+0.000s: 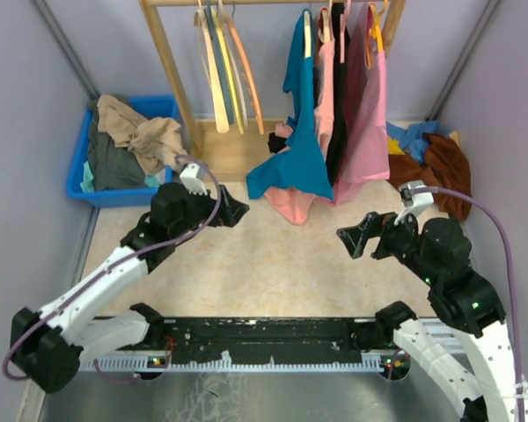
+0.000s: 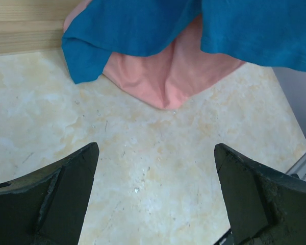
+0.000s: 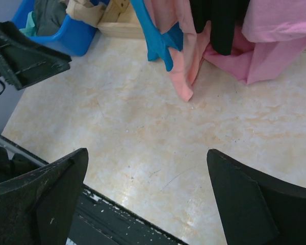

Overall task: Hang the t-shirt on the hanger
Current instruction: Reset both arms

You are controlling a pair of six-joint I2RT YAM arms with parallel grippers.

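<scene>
The teal-blue t-shirt (image 1: 301, 149) hangs on the wooden rail at the back, draped over a pale cream hanger (image 1: 307, 33); its lower edge spreads onto the table. The same teal cloth shows at the top of the left wrist view (image 2: 143, 25) and the right wrist view (image 3: 155, 38). My left gripper (image 1: 233, 211) (image 2: 155, 153) is open over bare tabletop, just left of the shirt's hem, holding nothing. The right gripper (image 1: 356, 239) (image 3: 147, 155) is open too, high over the table in front of the rack and apart from the clothes.
Pink shirts (image 1: 370, 132) and a black garment (image 1: 339, 114) hang beside the t-shirt. Spare cream and orange hangers (image 1: 224, 70) hang at the rail's left. A blue bin (image 1: 114, 195) of clothes stands back left; a brown and blue pile (image 1: 431, 158) lies back right.
</scene>
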